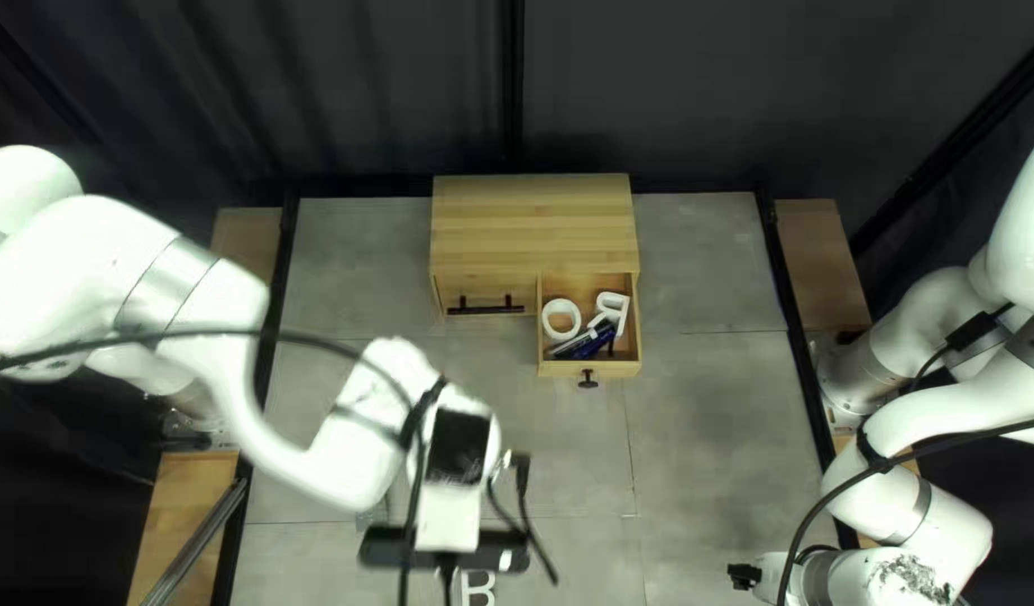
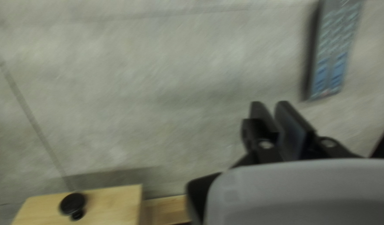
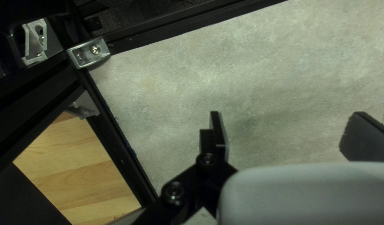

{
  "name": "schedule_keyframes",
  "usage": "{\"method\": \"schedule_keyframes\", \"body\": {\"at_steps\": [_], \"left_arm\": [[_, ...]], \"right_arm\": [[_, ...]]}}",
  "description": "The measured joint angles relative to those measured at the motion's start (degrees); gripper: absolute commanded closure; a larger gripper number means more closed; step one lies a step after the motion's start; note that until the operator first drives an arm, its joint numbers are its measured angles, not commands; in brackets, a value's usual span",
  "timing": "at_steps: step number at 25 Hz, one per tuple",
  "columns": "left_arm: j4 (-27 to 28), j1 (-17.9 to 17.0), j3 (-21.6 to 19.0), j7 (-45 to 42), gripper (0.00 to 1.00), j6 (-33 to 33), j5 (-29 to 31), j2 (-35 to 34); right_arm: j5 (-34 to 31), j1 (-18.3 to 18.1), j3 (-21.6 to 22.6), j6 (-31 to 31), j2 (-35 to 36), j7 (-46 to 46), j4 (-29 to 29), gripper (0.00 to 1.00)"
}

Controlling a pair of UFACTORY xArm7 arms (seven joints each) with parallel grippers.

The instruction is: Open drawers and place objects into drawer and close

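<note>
In the top left view my left gripper (image 1: 444,550) hangs low over the table, fingertips hidden, beside a white letter B (image 1: 479,588). The left wrist view shows this left gripper (image 2: 272,109) slightly open, a narrow gap between its fingers. Ahead of it lies a grey remote-like object (image 2: 336,50) with blue keys. The wooden cabinet (image 1: 534,219) has its right drawer (image 1: 556,368) pulled out, holding a white ring (image 1: 548,322), a white R (image 1: 621,301) and blue items (image 1: 593,345). Its left drawer (image 1: 455,294) is closed. My right gripper (image 3: 283,129) stands wide open over bare table.
A black knob (image 2: 72,203) on pale wood shows off to the side of my left gripper. My right arm's wrist (image 1: 814,575) is low at the table's right. Black rails (image 1: 800,370) edge the table, with a metal bracket (image 3: 88,53) at one corner.
</note>
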Motion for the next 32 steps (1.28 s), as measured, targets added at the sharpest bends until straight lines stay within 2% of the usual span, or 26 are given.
{"method": "schedule_keyframes", "body": {"at_steps": [7,15,21,32], "left_arm": [[-6.8,-3.9,-3.9,-12.4,0.0,-2.9,0.3,-3.8],[-11.8,-6.6,-6.9,-21.7,0.0,-6.9,-0.5,-4.6],[-13.3,-7.6,-7.8,-25.6,0.0,-8.2,-3.6,-3.9],[-13.4,-7.6,-7.9,-25.8,0.0,-8.3,-3.7,-3.8]], "right_arm": [[0.0,0.0,0.0,0.0,0.0,0.0,0.0,0.0],[0.0,0.0,0.0,0.0,0.0,0.0,0.0,0.0],[0.0,0.0,0.0,0.0,0.0,0.0,0.0,0.0],[-0.1,0.0,0.0,0.0,0.0,0.0,0.0,0.0]]}}
